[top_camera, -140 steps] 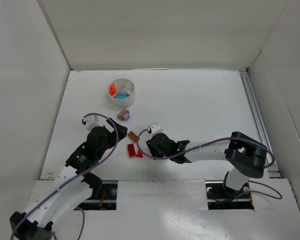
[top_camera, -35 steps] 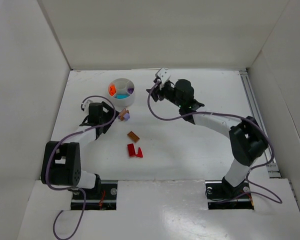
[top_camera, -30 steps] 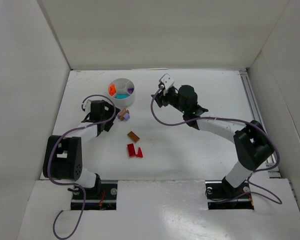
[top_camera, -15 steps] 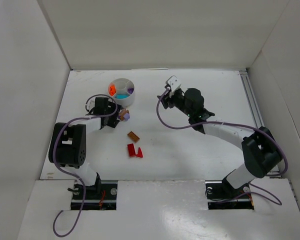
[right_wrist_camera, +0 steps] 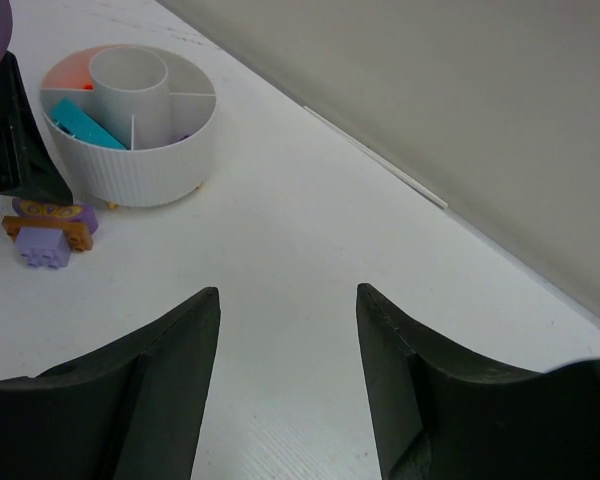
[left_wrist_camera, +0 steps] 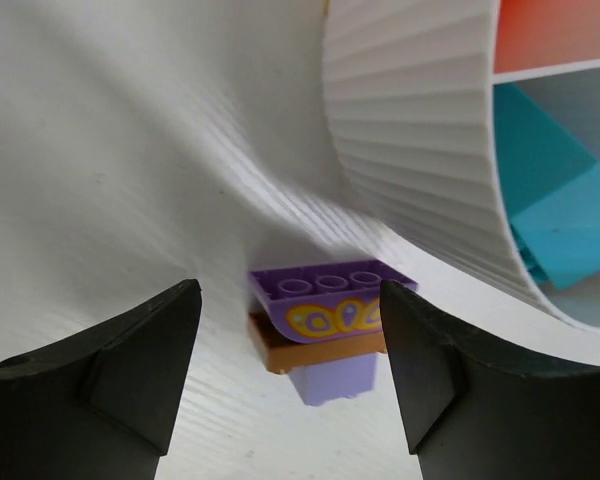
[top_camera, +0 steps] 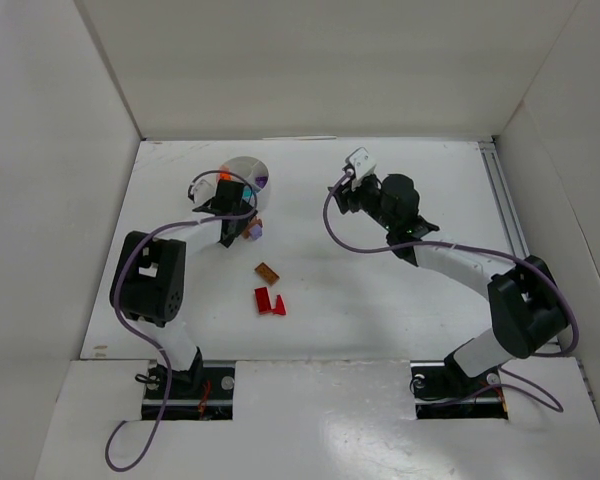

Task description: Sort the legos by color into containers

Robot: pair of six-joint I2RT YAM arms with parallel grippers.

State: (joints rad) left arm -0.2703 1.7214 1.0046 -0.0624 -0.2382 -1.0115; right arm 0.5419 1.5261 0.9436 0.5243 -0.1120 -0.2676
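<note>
Where the small purple-and-orange plastic lego stack [left_wrist_camera: 325, 330] lies on the white table [left_wrist_camera: 100, 150], just beside the ribbed outer wall of the white round plastic dish [left_wrist_camera: 410, 150], you have the left gripper [left_wrist_camera: 290, 360] spread open with a dark finger [left_wrist_camera: 130, 370] on each side. The stack sits nearer one finger than the other, and you cannot tell from here whether that one touches it; nothing is grasped. Inside the dish, a teal plastic piece [left_wrist_camera: 555, 215] fills one compartment and bright orange pieces [top_camera: 223, 178] show in the next. Farther toward you on the table lie a brown-orange brick [top_camera: 267, 271] and, near it, a pair of red pieces [top_camera: 269, 301], well apart from the dish. Your right gripper [right_wrist_camera: 285, 330] hangs over bare table off to the dish's side, fingers released and holding nothing.
</note>
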